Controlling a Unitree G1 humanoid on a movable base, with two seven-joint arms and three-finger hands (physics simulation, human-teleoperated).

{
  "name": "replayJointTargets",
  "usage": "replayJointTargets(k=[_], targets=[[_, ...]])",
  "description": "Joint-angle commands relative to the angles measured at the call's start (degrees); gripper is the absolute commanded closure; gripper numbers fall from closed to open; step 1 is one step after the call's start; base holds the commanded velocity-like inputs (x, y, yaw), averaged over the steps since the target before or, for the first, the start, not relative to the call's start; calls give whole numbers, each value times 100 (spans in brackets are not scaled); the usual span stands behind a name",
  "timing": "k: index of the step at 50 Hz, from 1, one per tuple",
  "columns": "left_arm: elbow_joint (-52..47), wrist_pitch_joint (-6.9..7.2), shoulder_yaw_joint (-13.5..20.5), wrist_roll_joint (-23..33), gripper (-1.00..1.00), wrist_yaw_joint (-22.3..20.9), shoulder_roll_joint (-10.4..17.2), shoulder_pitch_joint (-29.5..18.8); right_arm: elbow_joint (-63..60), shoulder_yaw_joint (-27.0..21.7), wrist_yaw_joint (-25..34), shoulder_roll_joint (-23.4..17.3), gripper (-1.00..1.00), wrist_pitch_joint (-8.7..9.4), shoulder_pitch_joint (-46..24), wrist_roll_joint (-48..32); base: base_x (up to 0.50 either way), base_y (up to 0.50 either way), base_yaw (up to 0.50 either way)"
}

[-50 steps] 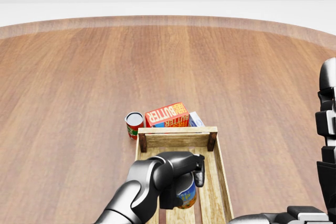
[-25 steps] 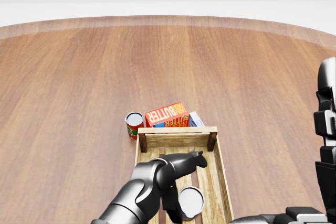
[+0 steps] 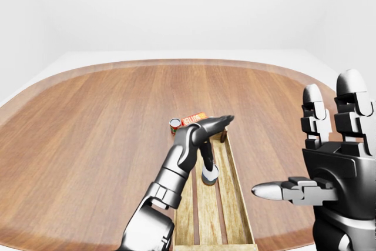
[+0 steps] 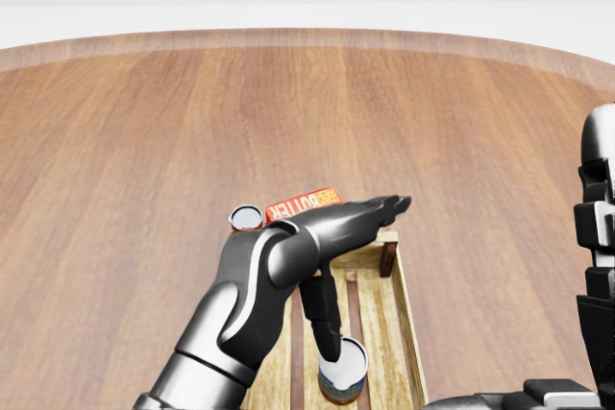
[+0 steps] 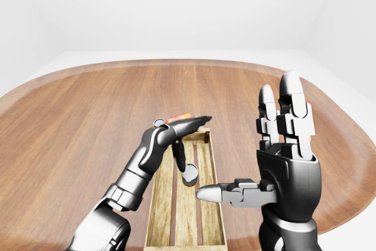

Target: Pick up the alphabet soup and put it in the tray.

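Nearest you, your right robot hand [image 5: 276, 163] stands raised at the right of the eye views, palm upright, fingers straight up and thumb stuck out sideways toward the left; it is released and grasps nothing. In the head view only its edge shows along the right border.

Your left arm reaches in from the lower left and crosses over the wooden tray [image 3: 238, 201], a long slatted crate lying on the bench [image 4: 144, 160] with its length running away from you. Your left robot hand [image 4: 351, 266] is spread wide apart: two fingers [image 4: 380, 210] stretch out level over the tray's far end, pointing right in the head view, while the thumb [image 4: 322, 319] hangs straight down into the tray. It grips nothing.

The alphabet soup [image 4: 343, 370] stands upright inside the tray, on the slats about midway along its length, its pale lid facing up. The tip of your downward thumb is at the can's rim on the left side in the head view; whether it touches or just clears the lid, you cannot tell from these pictures.

Beyond the tray's far end, on the bare bench, a red and orange butter box [image 4: 303, 205] lies flat, partly hidden by your left hand's fingers. Just left of it stands a small can [image 4: 245, 217] with a pale top.
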Motion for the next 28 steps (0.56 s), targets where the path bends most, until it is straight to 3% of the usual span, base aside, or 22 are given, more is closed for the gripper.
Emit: replayJointTargets(k=[1, 6, 13, 19, 28], targets=[[-3055, 0, 43, -32, -100, -86, 206, 338, 108, 56, -47, -23, -98, 0, -15, 1, 0, 0, 0], [-4306, 0, 255, -33, -100, -86, 439, 247, 135, 57, -67, -35, -98, 0, -30, 10, 0, 0, 0], [-5054, 0, 561, -512, -100, -86, 863, 297, 187, 51, -79, -39, -98, 0, -42, 22, 0, 0, 0], [-5426, 0, 715, -1138, -100, -86, 1137, 741, 193, 96, -97, -50, -98, 0, -28, 10, 0, 0, 0], [-5369, 0, 1058, -2516, -100, -86, 1468, 1750, 177, 87, -88, -47, -98, 0, -11, 31, 0, 0, 0]])
